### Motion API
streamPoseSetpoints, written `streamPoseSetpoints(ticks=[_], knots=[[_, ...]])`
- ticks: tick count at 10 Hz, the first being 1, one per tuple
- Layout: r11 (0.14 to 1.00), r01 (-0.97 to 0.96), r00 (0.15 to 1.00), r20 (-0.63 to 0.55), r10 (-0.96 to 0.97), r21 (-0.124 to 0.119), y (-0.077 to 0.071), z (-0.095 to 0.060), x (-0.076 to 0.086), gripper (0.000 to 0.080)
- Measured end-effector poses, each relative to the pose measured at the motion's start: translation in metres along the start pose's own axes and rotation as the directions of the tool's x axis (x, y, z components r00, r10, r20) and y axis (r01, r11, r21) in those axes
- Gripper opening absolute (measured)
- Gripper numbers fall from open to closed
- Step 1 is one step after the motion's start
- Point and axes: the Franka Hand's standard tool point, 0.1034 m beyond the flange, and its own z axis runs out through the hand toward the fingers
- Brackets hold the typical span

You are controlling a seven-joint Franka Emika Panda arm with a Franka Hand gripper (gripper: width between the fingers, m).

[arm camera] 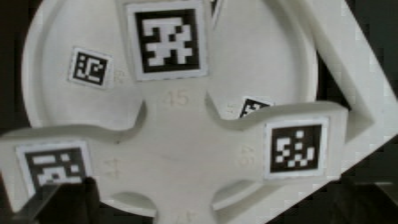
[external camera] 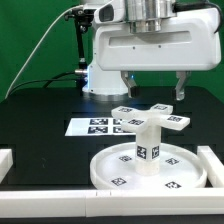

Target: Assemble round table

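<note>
Gripper (external camera: 152, 88) fingers apart, holding nothing, hanging above the stack.

Base piece (external camera: 152, 116) sits just below the fingertips atop upright leg (external camera: 147, 146); leg stands centred in rimmed disc (external camera: 110, 168), marker board (external camera: 88, 127) beside it.

The leg (external camera: 147, 148) hides part of the disc (external camera: 110, 165).

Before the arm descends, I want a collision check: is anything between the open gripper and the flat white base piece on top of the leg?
Nothing visible: the gripper hangs open directly above the flat white tagged base piece, with only air between them.
</note>
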Motion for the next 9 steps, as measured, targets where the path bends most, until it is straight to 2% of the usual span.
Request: streamPoseSetpoints(ticks=[3, 4, 5, 6, 9], knots=[[0.974, 0.228, 0.974, -0.008, -0.228, -0.004, 0.002, 0.001, 0.001, 0.0649], [0.945, 0.325, 0.946, -0.005, -0.325, -0.017, 0.003, 0.002, 0.001, 0.0649], [0.874, 0.485, 0.875, 0.007, -0.485, -0.044, 0.005, 0.007, 0.000, 0.0649], [0.834, 0.549, 0.836, 0.013, -0.549, -0.048, 0.006, 0.010, 0.000, 0.0649], [0.820, 0.570, 0.822, 0.016, -0.570, -0.049, 0.007, 0.011, 0.000, 0.0649]])
